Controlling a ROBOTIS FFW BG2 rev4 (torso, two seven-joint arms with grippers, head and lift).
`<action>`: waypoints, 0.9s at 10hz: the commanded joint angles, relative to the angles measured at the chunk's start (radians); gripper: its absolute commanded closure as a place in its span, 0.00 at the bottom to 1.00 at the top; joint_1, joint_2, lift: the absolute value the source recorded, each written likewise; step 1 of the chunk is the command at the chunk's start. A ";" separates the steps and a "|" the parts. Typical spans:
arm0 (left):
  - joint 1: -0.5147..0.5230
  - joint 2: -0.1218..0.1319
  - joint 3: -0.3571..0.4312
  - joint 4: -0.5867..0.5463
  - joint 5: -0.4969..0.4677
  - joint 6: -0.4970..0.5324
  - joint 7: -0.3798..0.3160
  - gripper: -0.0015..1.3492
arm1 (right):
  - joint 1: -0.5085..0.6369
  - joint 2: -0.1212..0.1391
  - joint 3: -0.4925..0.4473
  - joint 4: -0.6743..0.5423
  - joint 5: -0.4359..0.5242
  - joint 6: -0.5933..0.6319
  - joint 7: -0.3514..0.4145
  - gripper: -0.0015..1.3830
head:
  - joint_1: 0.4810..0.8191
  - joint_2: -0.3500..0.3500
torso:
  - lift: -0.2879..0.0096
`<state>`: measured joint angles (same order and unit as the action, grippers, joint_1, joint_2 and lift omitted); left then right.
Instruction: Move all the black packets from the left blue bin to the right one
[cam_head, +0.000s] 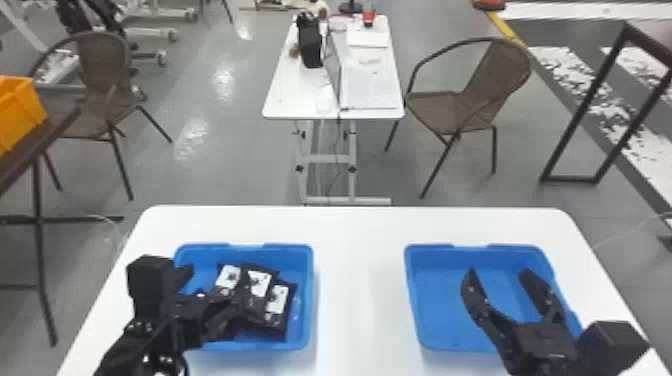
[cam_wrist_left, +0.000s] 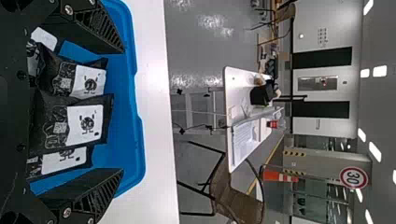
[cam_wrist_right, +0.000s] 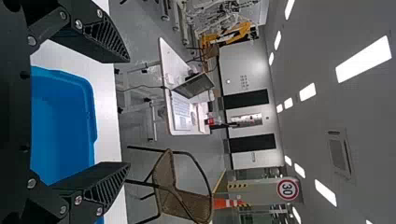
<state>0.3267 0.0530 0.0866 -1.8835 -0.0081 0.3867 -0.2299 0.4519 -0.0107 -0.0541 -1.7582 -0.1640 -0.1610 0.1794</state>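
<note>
Several black packets (cam_head: 277, 300) with white labels lie overlapping in the left blue bin (cam_head: 306, 320). My left gripper (cam_head: 212, 295) is over that bin's left part, beside the packets. In the left wrist view my left gripper (cam_wrist_left: 120, 111) is wide open, its fingers far apart, with the packets (cam_wrist_left: 84, 123) beyond and between them. Over the right blue bin (cam_head: 425, 300), which holds no packet in the part that shows, stands my right gripper (cam_head: 499, 282). Seen from its own wrist, the right gripper (cam_wrist_right: 130, 113) is open with nothing between its fingers, above the right bin (cam_wrist_right: 65, 126).
Both bins stand on a white table (cam_head: 357, 280), a strip of tabletop between them. Past its far edge are a second white table (cam_head: 300, 95) with a laptop and a black bag, two brown chairs (cam_head: 480, 90), and an orange crate (cam_head: 20, 112) at the left.
</note>
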 joint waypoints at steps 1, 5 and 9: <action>-0.044 0.004 0.013 0.081 -0.009 0.021 -0.045 0.10 | -0.006 -0.002 0.005 0.005 0.000 0.003 0.000 0.18 | 0.63 0.53 | 0.97; -0.123 0.005 0.012 0.222 -0.093 0.057 -0.132 0.10 | -0.015 0.000 0.010 0.017 -0.003 0.006 0.003 0.18 | 0.63 0.53 | 0.97; -0.224 0.007 0.015 0.377 -0.176 0.054 -0.218 0.10 | -0.030 -0.002 0.011 0.029 -0.003 0.008 0.018 0.18 | 0.63 0.53 | 0.97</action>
<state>0.1167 0.0599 0.0997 -1.5291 -0.1780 0.4435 -0.4460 0.4223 -0.0109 -0.0430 -1.7295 -0.1672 -0.1544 0.1978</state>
